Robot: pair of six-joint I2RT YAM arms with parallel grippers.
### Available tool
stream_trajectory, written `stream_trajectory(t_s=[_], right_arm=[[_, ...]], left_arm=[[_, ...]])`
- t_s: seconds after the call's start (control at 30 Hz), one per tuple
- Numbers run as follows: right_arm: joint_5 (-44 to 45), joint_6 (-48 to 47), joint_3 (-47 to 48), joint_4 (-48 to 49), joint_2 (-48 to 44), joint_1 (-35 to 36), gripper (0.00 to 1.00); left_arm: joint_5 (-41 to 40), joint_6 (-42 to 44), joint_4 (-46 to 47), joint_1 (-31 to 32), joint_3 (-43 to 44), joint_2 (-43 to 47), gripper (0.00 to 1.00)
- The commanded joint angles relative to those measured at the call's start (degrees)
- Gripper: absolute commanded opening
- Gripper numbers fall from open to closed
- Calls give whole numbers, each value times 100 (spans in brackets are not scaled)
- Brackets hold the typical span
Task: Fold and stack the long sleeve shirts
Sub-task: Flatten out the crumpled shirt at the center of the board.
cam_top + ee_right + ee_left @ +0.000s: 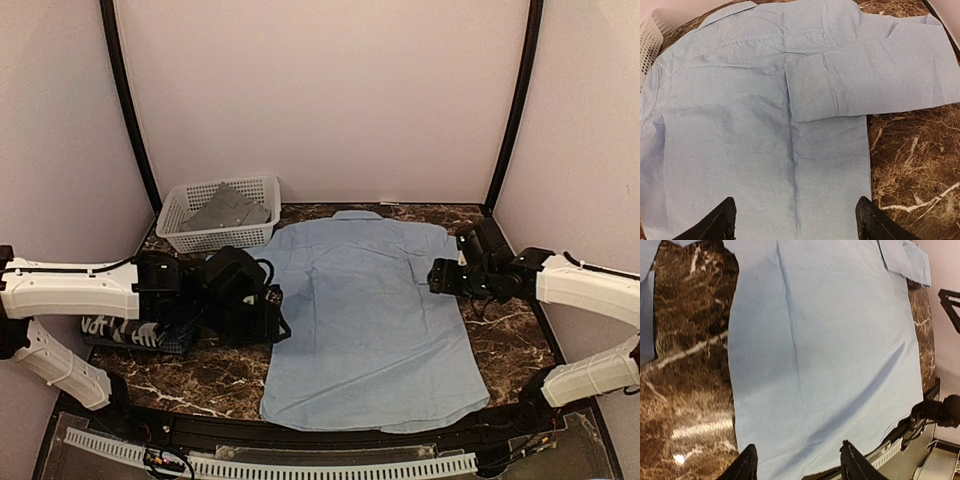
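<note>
- The light blue shirt (370, 310) lies flat on the dark marble table (200, 375), in the middle of it, with its collar at the far side and its hem at the near edge.
- The shirt lies with its plain side up, and a faint crease runs down its middle.
- In the right wrist view, one sleeve (865, 75) is folded in across the body of the light blue shirt (740, 125), with its cuff ending near the middle crease.
- The left gripper (272, 305) is at the shirt's left edge, well above the table.
- In the left wrist view, the left gripper (799, 467) has its fingers (747, 465) set partly apart above the light blue shirt (830, 365), with nothing held between them.
- The right gripper (437, 277) hovers at the shirt's right edge, beside the folded sleeve.
- In its own view, the right gripper (797, 225) has its fingers (720, 222) spread wide over the cloth, gripping nothing.
- A white basket (215, 238) stands at the far left corner of the table, just beside the shirt's shoulder, with a grey shirt (230, 210) lying inside.
- A black-and-white checked shirt (125, 330) lies under the left arm, mostly hidden.
</note>
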State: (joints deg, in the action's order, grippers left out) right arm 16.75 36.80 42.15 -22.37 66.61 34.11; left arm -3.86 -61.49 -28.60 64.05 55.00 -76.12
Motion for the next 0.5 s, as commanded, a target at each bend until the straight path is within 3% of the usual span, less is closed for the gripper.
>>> stream_trajectory(t_s=[0.0, 0.1, 0.23, 0.47], right_arm=[[-70, -434, 371, 540, 480, -272, 77], [-263, -585, 482, 979, 849, -441, 70], [-293, -823, 785, 1267, 1440, -568, 69], [-276, -1292, 1274, 1438, 2226, -794, 69]], left_arm=[[117, 1171, 581, -994, 581, -694, 55], [200, 1599, 879, -1524, 1140, -1388, 53], [466, 2102, 1185, -2001, 2165, -2445, 51], [1085, 2305, 1622, -2722, 2864, -3863, 45]])
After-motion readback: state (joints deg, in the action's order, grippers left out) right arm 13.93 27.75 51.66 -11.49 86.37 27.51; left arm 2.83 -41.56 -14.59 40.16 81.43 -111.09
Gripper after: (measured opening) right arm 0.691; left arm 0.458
